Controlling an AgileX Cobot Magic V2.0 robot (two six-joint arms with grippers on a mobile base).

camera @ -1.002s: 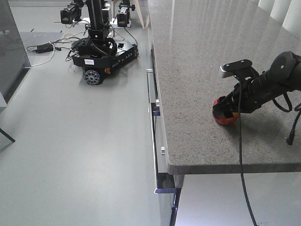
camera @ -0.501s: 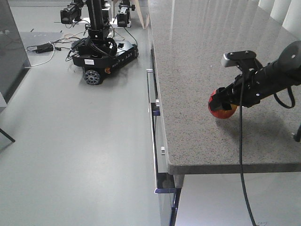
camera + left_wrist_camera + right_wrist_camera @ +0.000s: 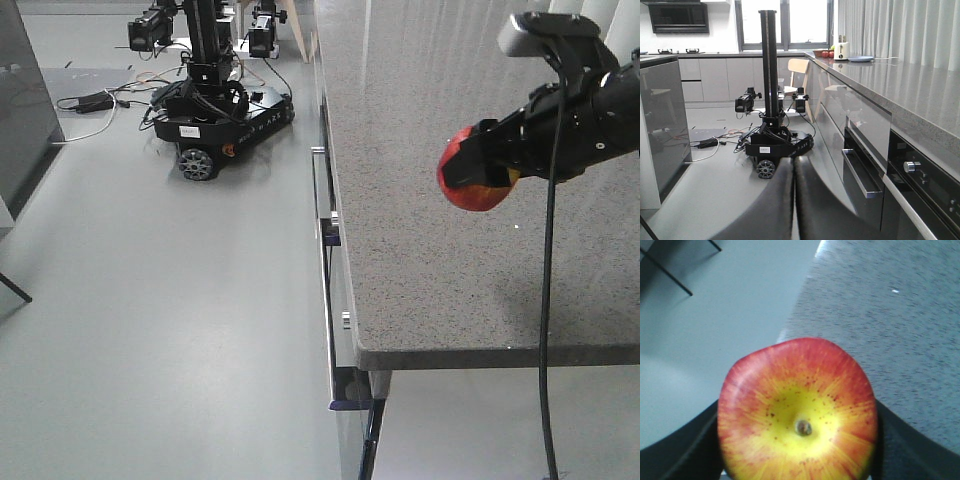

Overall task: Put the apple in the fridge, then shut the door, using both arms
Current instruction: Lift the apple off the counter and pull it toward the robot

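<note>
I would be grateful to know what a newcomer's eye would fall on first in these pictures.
The red and yellow apple, gripped by the right gripper over the speckled grey countertop at the right of the front view. In the right wrist view it fills the lower middle, stem dimple toward the camera. Next come the black wheeled robot on the floor at the upper left, and the left gripper, closed on nothing.

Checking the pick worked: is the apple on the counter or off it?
Off it: the apple hangs above the counter, clamped in the right gripper, with fingers at both sides.
</note>
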